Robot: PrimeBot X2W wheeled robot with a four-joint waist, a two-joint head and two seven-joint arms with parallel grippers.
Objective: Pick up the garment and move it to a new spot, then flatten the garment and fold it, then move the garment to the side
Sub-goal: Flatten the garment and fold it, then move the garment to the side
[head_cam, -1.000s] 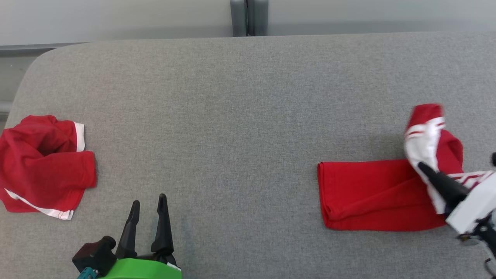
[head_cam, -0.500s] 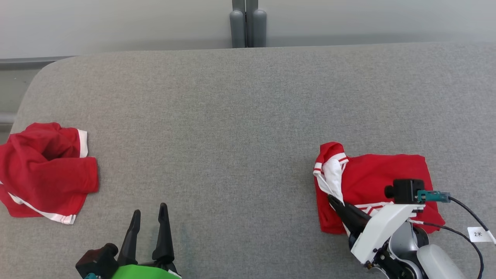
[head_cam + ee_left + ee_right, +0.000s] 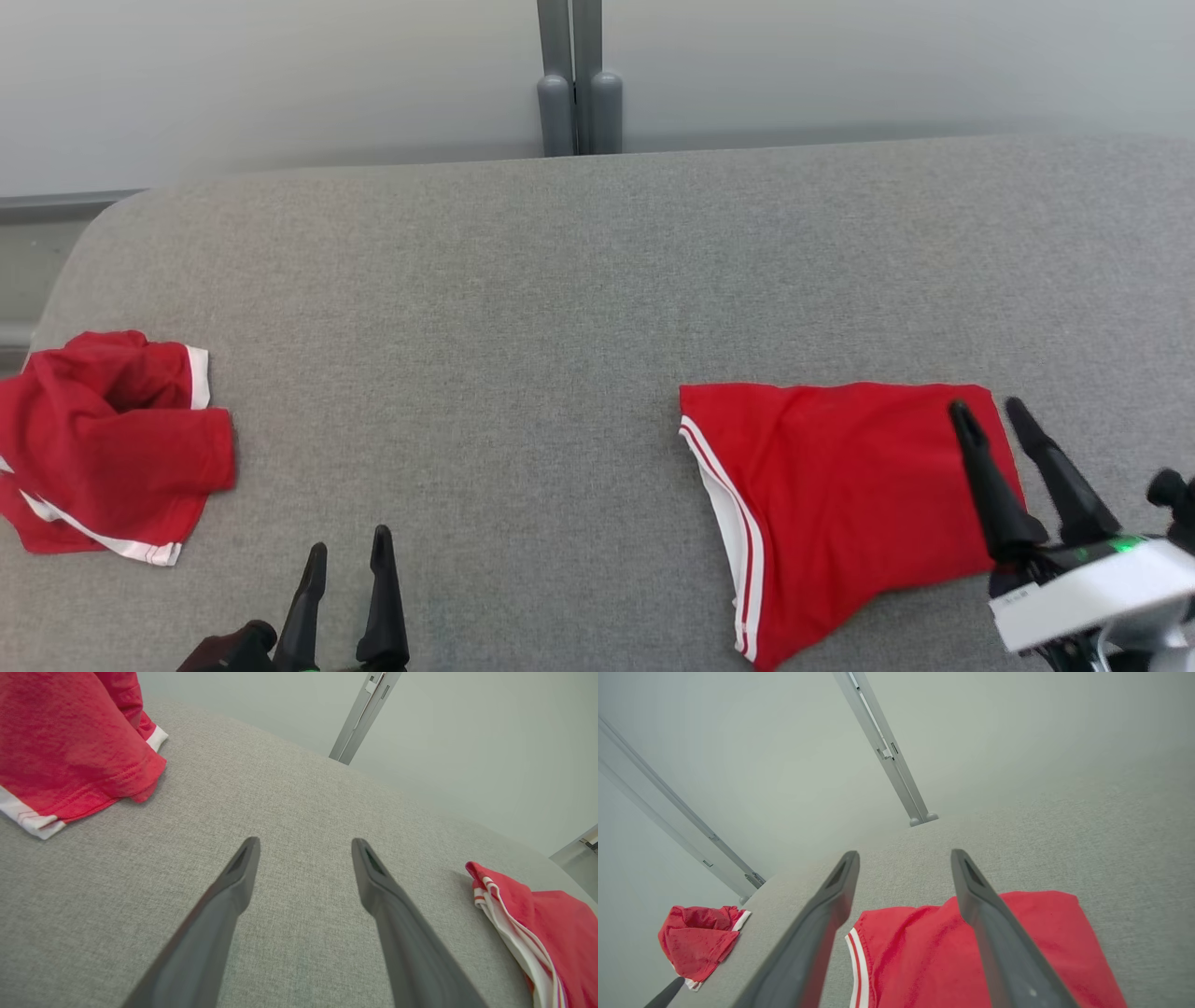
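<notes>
Garment location, operator?

Operator: It lies folded flat on the grey tabletop, under and just left of my right gripper. Those fingers are spread and hold nothing, their tips over the cloth's far right corner. My left gripper is also spread and empty, over bare tabletop, with the garment well off to its right.

Desk: What could go wrong from here?

Operator: The move to the side. The white-striped hem runs out skew at the corner nearest me, so I judge the fold loose. If I pinch only the top layer, it could open as I lift. Dragging it across this cloth-like surface could bunch it. A second, crumpled red garment sits left of my left fingers, and I mustn't mistake it for mine.

Desk: Anything you can't see?

Operator: I can't count the layers. The right fingers and wrist hide the garment's near right corner, and I cannot tell whether the tips touch the cloth. The crumpled one is cut off at the head view's edge.
</notes>
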